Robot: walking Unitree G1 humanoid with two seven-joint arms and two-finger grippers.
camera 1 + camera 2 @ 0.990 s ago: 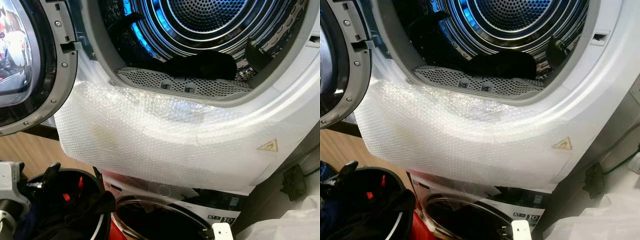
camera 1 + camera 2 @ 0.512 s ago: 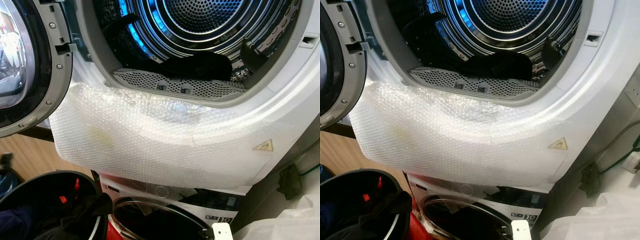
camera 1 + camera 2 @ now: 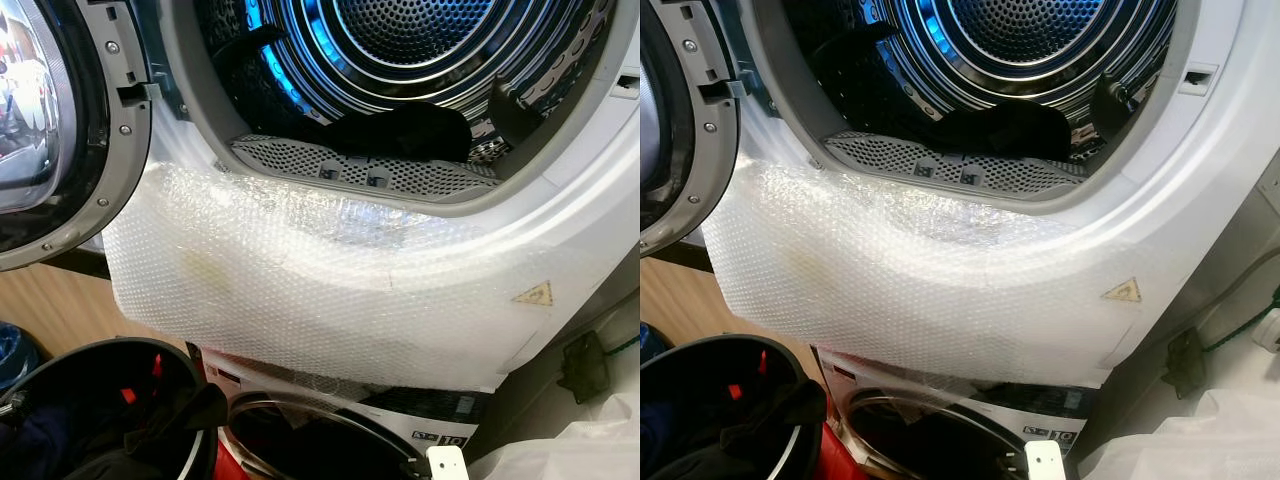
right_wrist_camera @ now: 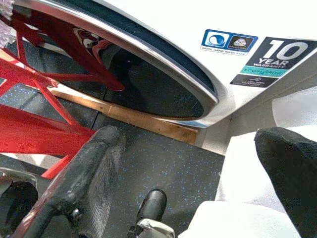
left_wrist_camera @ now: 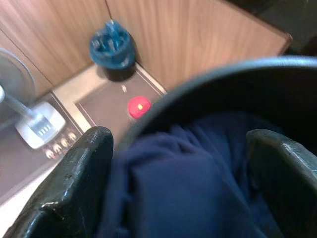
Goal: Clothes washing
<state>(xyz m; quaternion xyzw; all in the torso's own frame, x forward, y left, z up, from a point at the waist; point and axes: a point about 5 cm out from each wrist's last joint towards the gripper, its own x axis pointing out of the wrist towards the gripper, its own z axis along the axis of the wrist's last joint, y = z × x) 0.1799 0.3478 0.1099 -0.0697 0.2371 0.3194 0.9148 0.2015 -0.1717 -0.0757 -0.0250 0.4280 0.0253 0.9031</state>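
Below, the left gripper (image 5: 181,173) hangs spread-fingered over navy-blue cloth (image 5: 188,183) in the round black laundry basket (image 3: 150,352); nothing is gripped. Well above it, a black garment (image 3: 405,130) lies in the blue-lit steel drum (image 3: 420,40). The right gripper (image 4: 198,163), fingers apart, idles beside the lower machine's glass door (image 4: 148,84). Risk: a shallow pinch could drop cloth, or snag the bubble wrap sheet (image 3: 320,280) during lifting.

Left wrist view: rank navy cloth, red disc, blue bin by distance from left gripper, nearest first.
1. Navy cloth, between the open left gripper fingers, inside the black basket.
2. Red disc, on the floor past the basket rim.
3. Blue bin, farthest, by the wood panelling.
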